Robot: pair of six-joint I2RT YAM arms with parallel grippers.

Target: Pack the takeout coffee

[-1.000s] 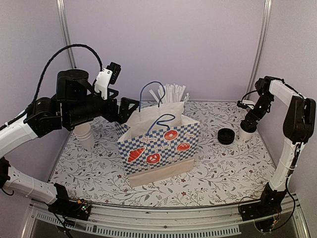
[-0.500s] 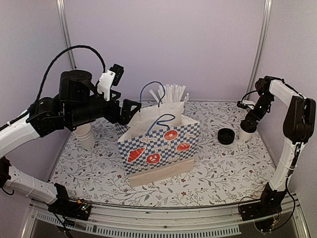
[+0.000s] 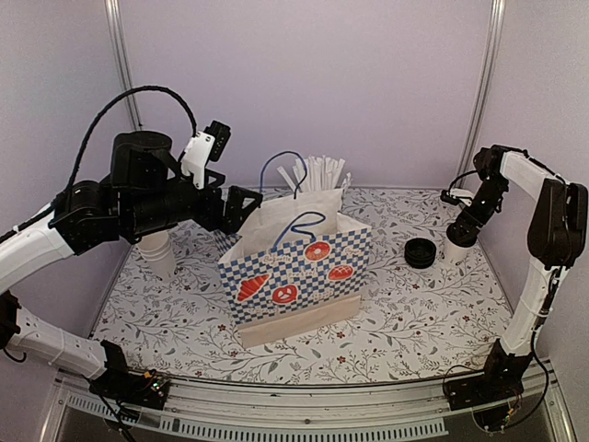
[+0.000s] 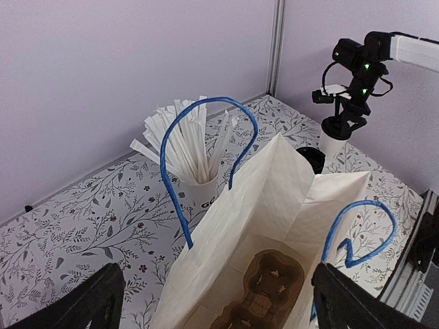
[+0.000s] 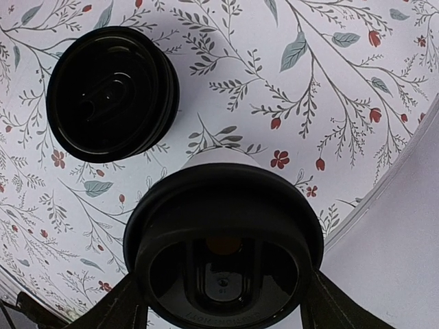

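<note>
The takeout coffee [image 3: 456,249], a white cup with a black lid [image 5: 223,253], stands at the table's far right. My right gripper [image 3: 461,234] is down over it, a finger [image 5: 127,301] at each side of the lid, closing on it. The cup also shows small in the left wrist view, takeout coffee [image 4: 334,140] under that arm. My left gripper [image 3: 236,204] hangs open above the mouth of the blue-checked paper bag [image 3: 294,267]; its dark fingers [image 4: 82,301] sit wide apart with nothing between them. A brown cup carrier [image 4: 267,288] lies at the bottom of the bag [image 4: 274,199].
A stack of loose black lids [image 3: 421,252] lies just left of the coffee, lids [image 5: 110,92]. A white cup full of straws [image 3: 317,175] stands behind the bag. A stack of white cups [image 3: 158,250] stands at the left under my left arm. The right wall is close beside the coffee.
The right jaws have narrowed around the coffee's lid. My left gripper has edged a little right, over the bag's opening.
</note>
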